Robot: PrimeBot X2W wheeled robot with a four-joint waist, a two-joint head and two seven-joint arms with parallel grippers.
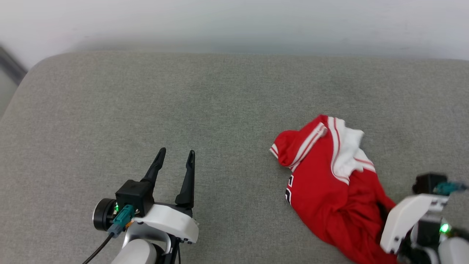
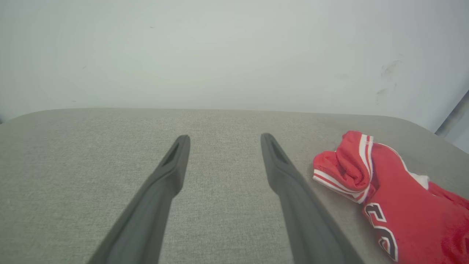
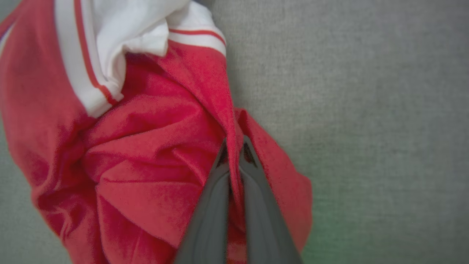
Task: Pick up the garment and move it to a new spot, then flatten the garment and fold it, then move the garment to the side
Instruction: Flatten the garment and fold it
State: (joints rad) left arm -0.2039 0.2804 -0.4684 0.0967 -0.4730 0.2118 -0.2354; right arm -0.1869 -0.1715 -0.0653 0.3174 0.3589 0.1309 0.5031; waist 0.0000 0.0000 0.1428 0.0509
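While the crumpled red-and-white jersey T-shirt [image 1: 329, 183] lies lower right on the grey upholstered surface [image 1: 146, 91], right gripper [image 3: 234, 145] pinches its red fold | left gripper [image 1: 177, 151] spread, empty | lifting, flattening, folding remain

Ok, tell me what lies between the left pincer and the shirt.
Nothing but bare grey cushion: in the head view the stretch from the open left pincer to the red shirt holds no other thing.

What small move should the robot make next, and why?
Probably lift the right gripper straight up: it is shut on a fold of the crumpled garment, which lies on the grey cushion. The left gripper is open, away from it.
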